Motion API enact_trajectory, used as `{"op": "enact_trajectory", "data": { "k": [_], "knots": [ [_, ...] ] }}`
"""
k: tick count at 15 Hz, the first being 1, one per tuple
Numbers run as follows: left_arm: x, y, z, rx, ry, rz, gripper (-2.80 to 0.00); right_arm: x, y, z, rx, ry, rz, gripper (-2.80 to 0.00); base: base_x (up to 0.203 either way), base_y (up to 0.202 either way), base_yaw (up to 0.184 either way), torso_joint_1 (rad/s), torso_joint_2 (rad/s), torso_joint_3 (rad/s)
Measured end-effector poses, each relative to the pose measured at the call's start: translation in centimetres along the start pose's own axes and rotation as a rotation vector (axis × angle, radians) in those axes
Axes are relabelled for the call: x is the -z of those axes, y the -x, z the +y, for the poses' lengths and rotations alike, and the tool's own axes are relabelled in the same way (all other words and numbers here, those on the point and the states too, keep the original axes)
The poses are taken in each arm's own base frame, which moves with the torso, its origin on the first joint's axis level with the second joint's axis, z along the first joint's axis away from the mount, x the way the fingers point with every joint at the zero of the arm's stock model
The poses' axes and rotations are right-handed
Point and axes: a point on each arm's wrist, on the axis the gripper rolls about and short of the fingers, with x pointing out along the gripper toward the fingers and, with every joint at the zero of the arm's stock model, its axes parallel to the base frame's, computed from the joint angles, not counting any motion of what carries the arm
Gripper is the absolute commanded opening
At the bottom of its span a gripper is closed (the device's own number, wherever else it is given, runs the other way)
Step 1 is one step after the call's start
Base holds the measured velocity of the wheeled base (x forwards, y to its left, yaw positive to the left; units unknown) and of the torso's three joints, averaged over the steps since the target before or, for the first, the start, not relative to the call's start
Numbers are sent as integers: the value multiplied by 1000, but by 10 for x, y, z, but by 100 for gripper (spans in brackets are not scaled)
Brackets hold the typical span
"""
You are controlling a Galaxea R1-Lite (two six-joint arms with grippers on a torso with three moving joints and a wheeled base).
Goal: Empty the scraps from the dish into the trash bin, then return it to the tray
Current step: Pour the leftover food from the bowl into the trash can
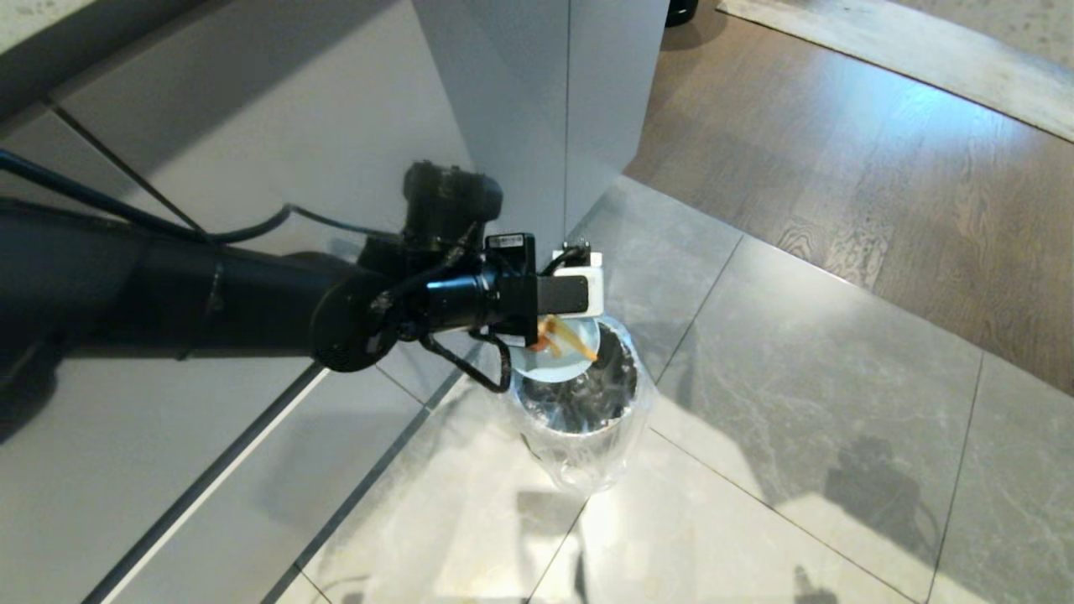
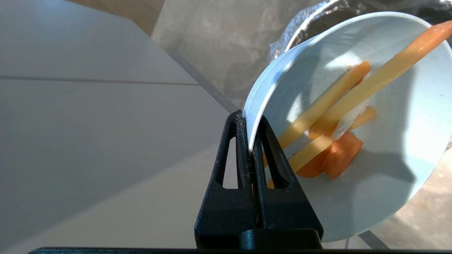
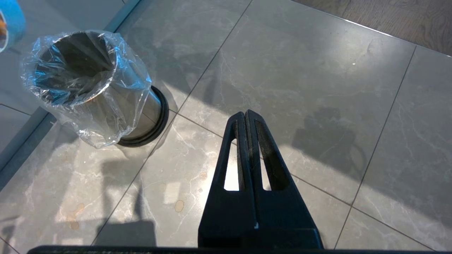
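You are partway through the first half of the job. Your left gripper pinches the rim of the dish, one finger inside the wall and one outside, jaws narrowed right down onto it. The dish hangs tilted over the trash bin, above the part of the bin's mouth nearest the grey cabinet, with its open face turned toward the liner.

The tip is not enough yet. The scraps are all inside the dish: long yellow sticks, an orange stick reaching up to the rim, and a couple of orange chunks bunched low by the fingers. Nothing is seen falling, and from the right wrist view you cannot tell whether anything lies inside the bin's dark, crinkled liner.

So what is left, as I judge it: turn the dish steeper until the sticks slide out into the bin, check that the chunks do not cling to the glossy wall, then carry the empty dish back. The tray is in none of your views, so the return leg is wholly ahead.

Your right gripper is closed on nothing, hanging over the floor tiles beside the bin.
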Motion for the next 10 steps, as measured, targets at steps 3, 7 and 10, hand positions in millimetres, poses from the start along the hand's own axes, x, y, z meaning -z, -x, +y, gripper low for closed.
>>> {"op": "enact_trajectory", "data": {
  "k": [3, 7, 10],
  "knots": [
    [-4, -11, -4, -46, -25, -27, -280, 0, 0, 0, 0, 0, 0, -280, 0, 0, 0, 0, 0, 0],
    [-11, -24, -5, -152, -40, -75, -280, 0, 0, 0, 0, 1, 0, -280, 0, 0, 0, 0, 0, 0],
    [-14, -29, -1, -268, -40, -114, -280, 0, 0, 0, 0, 1, 0, -280, 0, 0, 0, 0, 0, 0]
  ]
}}
